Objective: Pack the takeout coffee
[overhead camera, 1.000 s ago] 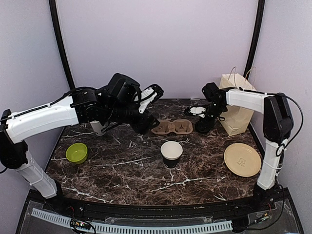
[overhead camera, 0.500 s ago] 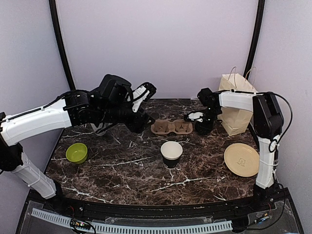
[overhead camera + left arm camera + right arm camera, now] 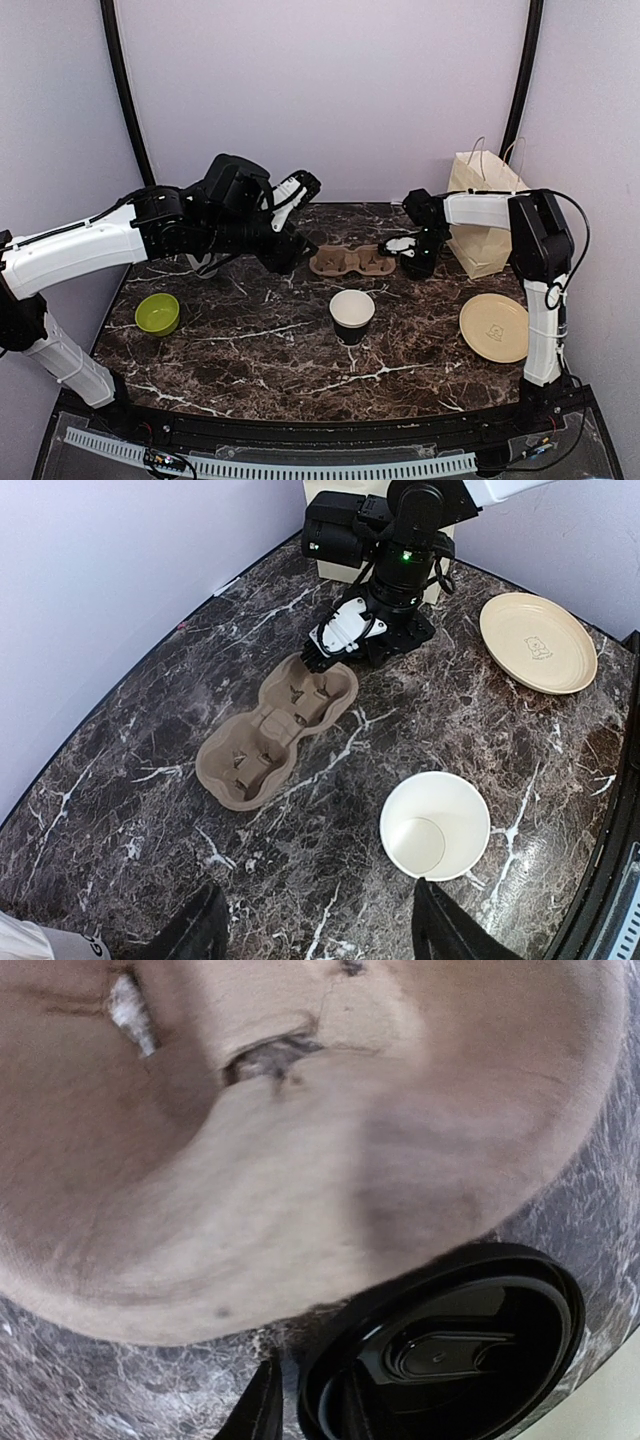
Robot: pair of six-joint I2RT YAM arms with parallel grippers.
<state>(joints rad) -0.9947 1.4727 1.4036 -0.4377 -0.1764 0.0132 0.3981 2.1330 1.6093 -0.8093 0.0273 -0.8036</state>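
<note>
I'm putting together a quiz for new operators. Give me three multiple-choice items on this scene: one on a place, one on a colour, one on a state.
1. Where is the black lid? A) on the paper cup B) on the table beside the cup carrier C) in the bowl
2. What colour is the bowl? A) lime green B) red C) white
3. How does the paper cup stand? A) lidded B) upright and open C) tipped over
Answers: 1 B, it lies on marble by the carrier; 2 A, plain from above; 3 B, its empty inside shows.
</note>
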